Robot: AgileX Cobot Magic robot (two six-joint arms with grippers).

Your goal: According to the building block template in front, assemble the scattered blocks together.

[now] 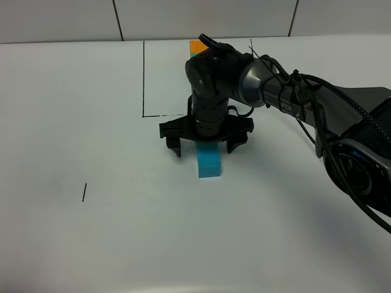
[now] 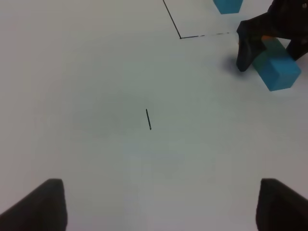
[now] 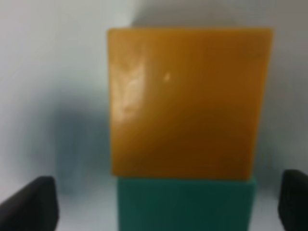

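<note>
- Right arm (image 1: 256, 79): glossy black and grey housings, rounded joints.
- Thin black cables run loosely along its links.
- Small white lettering near the wrist, unreadable.
- Fingers (image 1: 175, 145): matte black, blunt-tipped.

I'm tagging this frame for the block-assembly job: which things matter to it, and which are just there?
Belongs to the job: blue block; orange block, with a teal one between them; template stack at the back; right gripper, open over the blocks.

Just there: black corner outline; short black tick; white table.
</note>
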